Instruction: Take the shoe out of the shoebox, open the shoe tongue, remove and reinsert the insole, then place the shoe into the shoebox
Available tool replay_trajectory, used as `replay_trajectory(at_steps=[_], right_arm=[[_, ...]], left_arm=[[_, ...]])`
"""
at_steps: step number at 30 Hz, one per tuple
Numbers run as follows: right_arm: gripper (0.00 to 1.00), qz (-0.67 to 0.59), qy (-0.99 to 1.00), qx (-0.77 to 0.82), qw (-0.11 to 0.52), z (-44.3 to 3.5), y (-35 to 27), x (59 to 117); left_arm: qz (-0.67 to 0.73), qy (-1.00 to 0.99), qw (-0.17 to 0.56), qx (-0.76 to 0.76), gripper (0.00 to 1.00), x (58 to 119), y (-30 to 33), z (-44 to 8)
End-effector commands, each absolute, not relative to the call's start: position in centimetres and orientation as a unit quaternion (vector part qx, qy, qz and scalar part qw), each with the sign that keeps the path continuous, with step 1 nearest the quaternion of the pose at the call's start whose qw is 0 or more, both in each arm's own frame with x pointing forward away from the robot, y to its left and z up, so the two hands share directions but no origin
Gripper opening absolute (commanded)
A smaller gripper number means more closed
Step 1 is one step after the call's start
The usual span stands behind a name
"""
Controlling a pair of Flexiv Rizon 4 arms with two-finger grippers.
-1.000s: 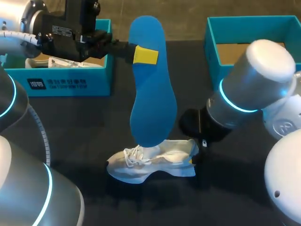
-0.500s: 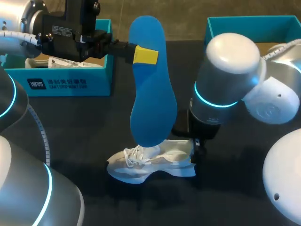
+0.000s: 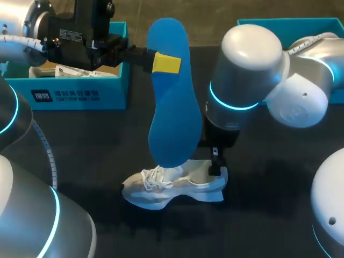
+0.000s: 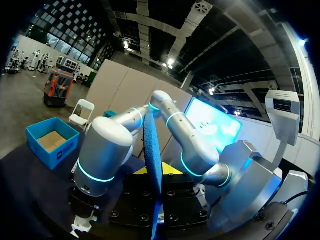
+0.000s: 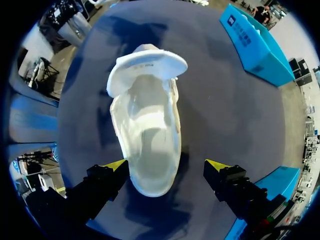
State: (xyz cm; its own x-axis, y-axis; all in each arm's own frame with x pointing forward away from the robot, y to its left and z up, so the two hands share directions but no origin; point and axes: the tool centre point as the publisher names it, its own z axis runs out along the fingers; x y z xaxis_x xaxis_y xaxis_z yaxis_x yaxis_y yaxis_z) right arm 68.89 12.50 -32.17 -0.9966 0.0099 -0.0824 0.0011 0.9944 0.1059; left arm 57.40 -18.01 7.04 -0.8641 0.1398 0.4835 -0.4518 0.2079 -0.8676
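A white shoe (image 3: pixel 172 185) stands upright on the black table, toe toward the left. Above it hangs a blue insole (image 3: pixel 173 107), upright, its lower end at the shoe's opening. My left gripper (image 3: pixel 166 63) is shut on the insole's upper part, and the left wrist view shows the insole (image 4: pixel 152 160) edge-on between that gripper's fingers. My right gripper (image 3: pixel 215 167) hovers at the shoe's heel. In the right wrist view the shoe (image 5: pixel 147 125) shows its hollow inside, and my right gripper (image 5: pixel 166 167) stands wide open with the heel between its fingers, untouched.
A blue shoebox (image 3: pixel 75 88) stands at the back left behind my left arm. A second blue box (image 3: pixel 244 40) sits at the back right, partly hidden by my right arm. Both boxes appear in the right wrist view: one (image 5: pixel 260 42), the other (image 5: pixel 272 185).
My right arm has swung leftward and its gripper has come over the shoe's heel. The left arm and the insole have stayed where they were.
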Motion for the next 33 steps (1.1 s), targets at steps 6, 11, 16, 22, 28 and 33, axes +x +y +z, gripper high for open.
replay_trajectory(at_steps=[6,11,16,22,28,33], right_arm=[[1.0,0.057,0.998,-0.007,0.034,-34.4,14.7,70.5],[1.0,0.061,0.998,-0.01,0.028,-35.7,15.2,70.8],[1.0,0.062,0.998,-0.012,0.021,-36.8,15.7,71.1],[1.0,0.056,0.998,-0.016,0.013,-37.4,15.9,71.6],[1.0,0.056,0.998,-0.02,0.005,-38.0,16.3,71.8],[0.07,0.056,0.998,-0.019,0.0,-38.5,16.4,71.9]], left_arm=[[0.619,-0.741,0.239,0.105,0.0,57.5,-18.2,7.1],[0.619,-0.741,0.239,0.105,0.0,57.5,-18.2,7.1],[0.619,-0.741,0.239,0.105,0.0,57.5,-18.2,7.1],[0.619,-0.741,0.239,0.105,0.0,57.5,-18.2,7.1],[0.619,-0.741,0.239,0.105,0.0,57.5,-18.2,7.1],[0.619,-0.741,0.239,0.105,0.0,57.5,-18.2,7.1]])
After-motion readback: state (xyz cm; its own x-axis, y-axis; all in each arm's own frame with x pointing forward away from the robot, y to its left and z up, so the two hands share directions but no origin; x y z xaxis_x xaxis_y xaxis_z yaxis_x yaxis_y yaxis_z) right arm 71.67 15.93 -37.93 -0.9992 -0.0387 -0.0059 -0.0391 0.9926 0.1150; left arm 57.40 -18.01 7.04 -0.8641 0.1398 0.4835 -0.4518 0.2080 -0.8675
